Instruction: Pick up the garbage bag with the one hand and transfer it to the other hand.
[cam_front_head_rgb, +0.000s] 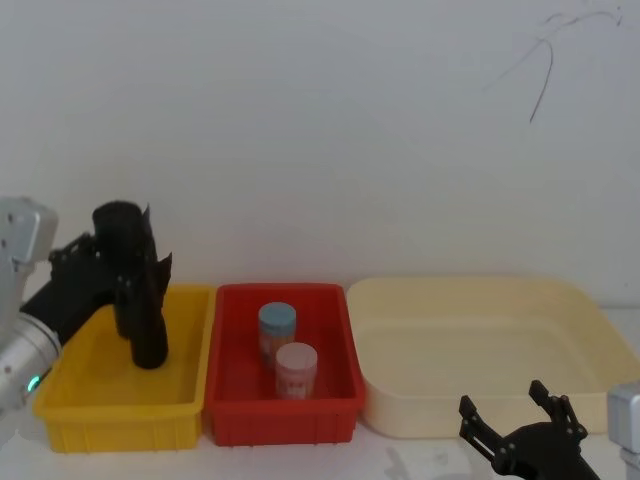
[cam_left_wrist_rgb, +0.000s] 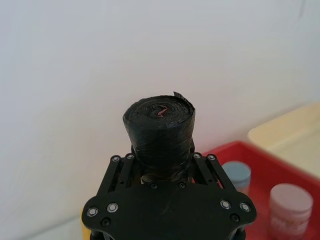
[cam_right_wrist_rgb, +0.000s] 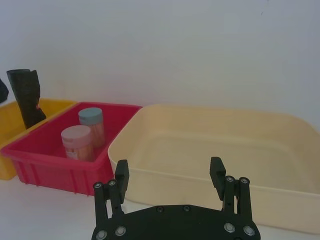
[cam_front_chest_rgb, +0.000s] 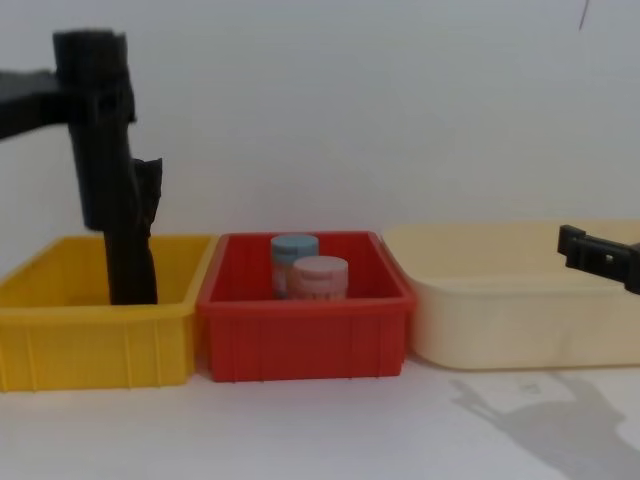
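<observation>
Gripping garbage bag (cam_left_wrist_rgb: 159, 125) upright w/ L pincer (cam_left_wrist_rgb: 161, 160); R pincer (cam_right_wrist_rgb: 169, 167) wide; jar labels (cam_right_wrist_rgb: 77, 148) unreadable.

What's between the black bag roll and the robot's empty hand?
In the head view, the red bin with two jars and the cream tub's corner sit between the garbage bag held by the left gripper and the open right gripper.

A plain white wall (cam_front_head_rgb: 320, 120) backs the white table (cam_front_chest_rgb: 320, 430).

The black crinkly garbage bag (cam_left_wrist_rgb: 159, 125) stands upright in the left gripper (cam_left_wrist_rgb: 161, 162).
</observation>
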